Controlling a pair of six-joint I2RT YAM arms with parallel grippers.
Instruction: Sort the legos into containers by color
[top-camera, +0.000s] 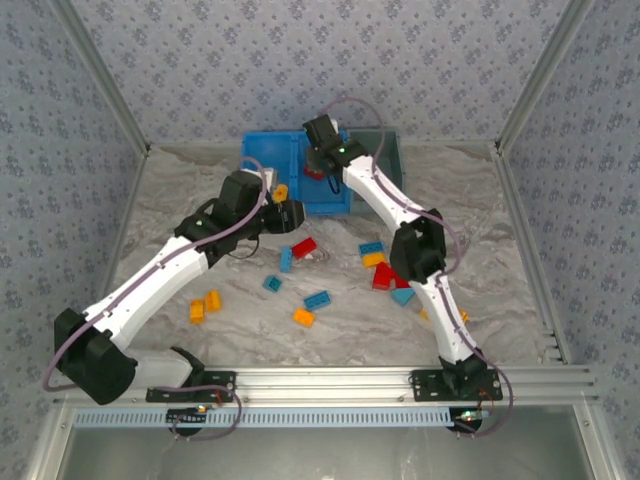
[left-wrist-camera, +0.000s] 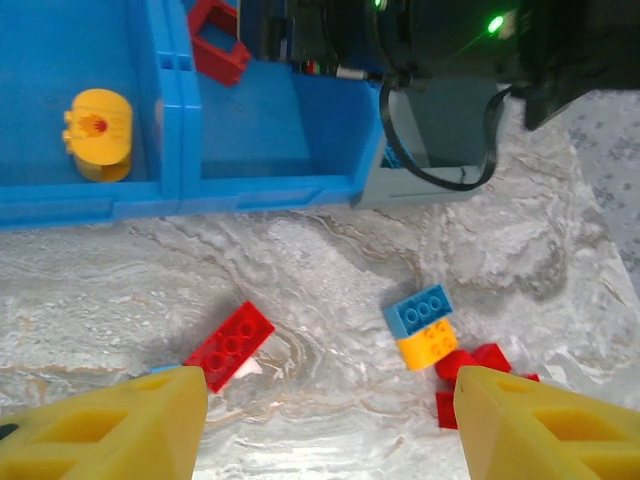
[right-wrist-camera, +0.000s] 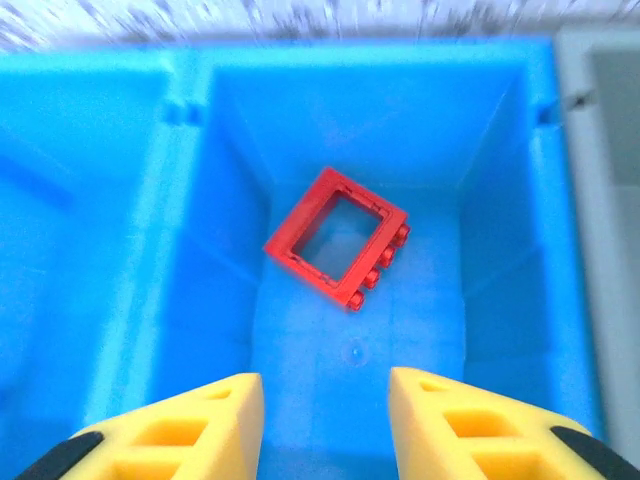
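- My right end effector (right-wrist-camera: 322, 388) hung over the middle blue bin (right-wrist-camera: 490, 230), fingers parted with nothing between them.
- The red frame brick (right-wrist-camera: 337, 237) lay flat on that bin's floor, clear of my fingers. I judged that drop done.
- My left end effector (left-wrist-camera: 330, 388) hovered wide open and empty above the tabletop (left-wrist-camera: 300, 250). The red studded brick (left-wrist-camera: 229, 345) sat just ahead of its left finger.
- The yellow round brick (left-wrist-camera: 98, 130) was in the left blue bin (left-wrist-camera: 60, 205).
- About a dozen loose bricks were on the tabletop, so most of the sort was left.
- Risk: the red studded brick lay skewed and off-centre to my left fingers. A straight descent could land on it or shove it aside.
- Risk: the right wrist was parked over the middle blue bin. Bringing the left in there before it cleared could clash the arms or snag the cable.
- Risk: the blue-and-orange stacked pair (left-wrist-camera: 425, 325) could go into one bin together, mixing the colours.
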